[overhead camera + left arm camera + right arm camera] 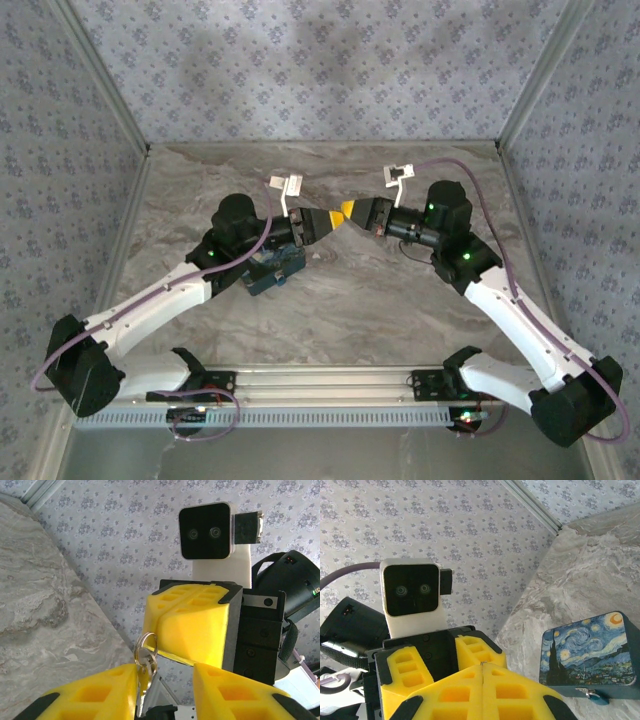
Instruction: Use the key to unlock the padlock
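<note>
In mid-air over the table my two grippers meet tip to tip. The right gripper is shut, and the key's ring hangs pinched at its tip. The silver key dangles from the ring between the fingers of my left gripper. Those jaws stand apart, and the key rests against the left finger. A speck of metal shows at the seam of the right gripper. On the front latch of a Starry Night box sits a small silver and blue piece, seemingly the padlock.
The box lies on the marble tabletop under the left forearm. Patterned walls close in the back and both sides. An aluminium rail runs along the near edge between the arm bases.
</note>
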`<state>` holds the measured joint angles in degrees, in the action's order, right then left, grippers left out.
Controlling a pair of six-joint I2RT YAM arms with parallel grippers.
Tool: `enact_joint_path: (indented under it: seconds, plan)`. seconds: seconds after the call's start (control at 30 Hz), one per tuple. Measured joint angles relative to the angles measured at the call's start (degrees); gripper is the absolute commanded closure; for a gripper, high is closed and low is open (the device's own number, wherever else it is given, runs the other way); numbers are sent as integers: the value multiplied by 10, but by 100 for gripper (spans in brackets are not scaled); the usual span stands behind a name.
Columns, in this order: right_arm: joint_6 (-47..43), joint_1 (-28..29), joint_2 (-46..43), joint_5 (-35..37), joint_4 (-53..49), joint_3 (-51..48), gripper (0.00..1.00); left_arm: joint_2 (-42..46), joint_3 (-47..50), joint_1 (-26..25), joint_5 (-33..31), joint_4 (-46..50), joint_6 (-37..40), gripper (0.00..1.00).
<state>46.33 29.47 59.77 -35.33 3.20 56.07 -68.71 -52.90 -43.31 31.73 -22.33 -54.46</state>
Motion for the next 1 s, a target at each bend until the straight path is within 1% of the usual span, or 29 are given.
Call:
enact_joint_path:
  seconds: [0.07,0.2,0.27,0.3,0.43,0.53,0.73,0.77,0.9,1.0]
  plan:
    - [2,0,0,0,2,0,100,0,0,0,0,3,0,71]
    - [7,0,0,2,5,0,100,0,0,0,0,5,0,80]
    - [7,0,0,2,5,0,100,0,0,0,0,9,1,92]
    - [8,0,0,4,6,0,100,0,0,0,0,11,2,94]
    - [9,-1,0,5,9,0,100,0,0,0,0,16,4,95]
    - [9,-1,0,6,9,-1,100,0,0,0,-1,19,5,100]
    - [9,-1,0,6,9,-1,99,0,0,0,-2,32,14,100]
    - [8,-2,0,6,8,-1,96,0,0,0,-3,36,17,100]
    - [-4,-23,-1,-1,-18,0,70,2,-16,0,-3,89,43,100]
    - [-16,-53,-11,-6,-39,0,63,7,-31,2,1,136,67,100]
